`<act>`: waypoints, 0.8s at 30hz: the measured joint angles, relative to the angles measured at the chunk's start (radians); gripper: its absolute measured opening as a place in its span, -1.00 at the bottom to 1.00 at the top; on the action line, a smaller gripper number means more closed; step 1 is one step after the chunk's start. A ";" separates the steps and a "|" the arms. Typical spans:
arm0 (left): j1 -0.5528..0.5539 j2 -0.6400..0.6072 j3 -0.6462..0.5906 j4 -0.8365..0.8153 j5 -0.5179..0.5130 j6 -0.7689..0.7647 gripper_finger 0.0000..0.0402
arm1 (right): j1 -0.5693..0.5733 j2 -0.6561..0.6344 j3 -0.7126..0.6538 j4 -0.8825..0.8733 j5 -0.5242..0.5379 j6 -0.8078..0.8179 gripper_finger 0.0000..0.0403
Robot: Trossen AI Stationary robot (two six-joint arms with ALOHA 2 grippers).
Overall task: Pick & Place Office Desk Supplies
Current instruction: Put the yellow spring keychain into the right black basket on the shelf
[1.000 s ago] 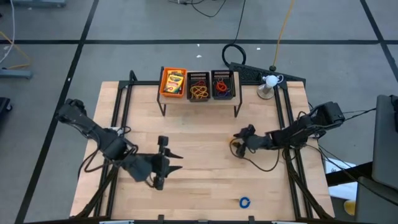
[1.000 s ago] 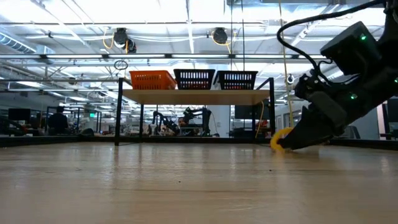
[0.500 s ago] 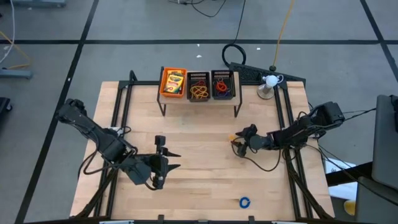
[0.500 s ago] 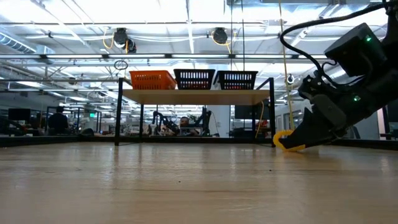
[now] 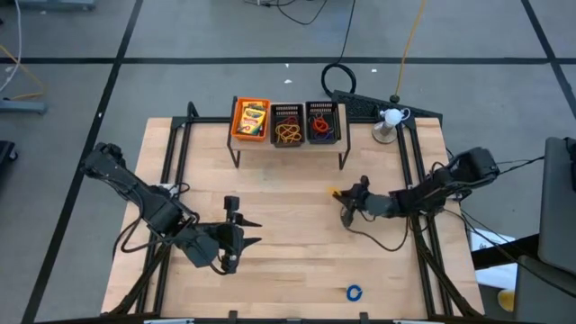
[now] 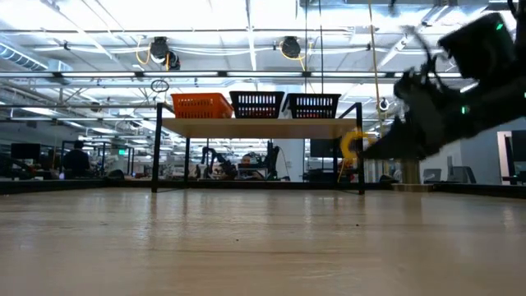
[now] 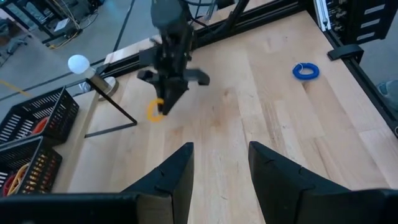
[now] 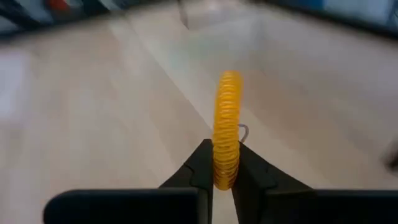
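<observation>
Two tools are on my screens, and only the right one is busy. From above, my right tool (image 5: 340, 196) sits just in front of the raised shelf rack (image 5: 288, 151), off its right end, nipped shut on a small ribbed orange-yellow rubber ring (image 5: 335, 193); the left tool (image 5: 238, 229) waits well away from the rack with its fingers partly apart, carrying nothing. A small blue ring (image 5: 353, 292) lies far from the rack, near the bench's (image 5: 297, 243) front edge.

Level with the bench, the ring (image 6: 352, 145) hangs clear of the wood, below shelf height, to the right of the black mesh bins (image 6: 283, 105).

My left wrist camera shows the right tool (image 7: 165, 102) gripping the ring (image 7: 154, 110) from the side.

My right wrist camera has the ring (image 8: 226, 127) standing upright, clamped between both fingertips (image 8: 200, 165).

I judge pick done, carry under way. Next I must travel over the rack, centre above the bin holding other rings, then release.
</observation>
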 joint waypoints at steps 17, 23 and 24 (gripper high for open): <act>0.000 0.000 0.000 -0.013 -0.001 -0.027 -0.26 | -0.020 -0.426 0.095 0.160 0.035 -0.469 -0.90; 0.000 0.000 0.000 -0.013 -0.001 -0.027 -0.26 | -0.148 -0.511 0.264 -0.265 0.054 -0.461 -0.90; 0.000 0.000 0.000 -0.013 -0.001 -0.027 -0.26 | -0.171 -0.512 0.292 -0.317 0.054 -0.452 -0.90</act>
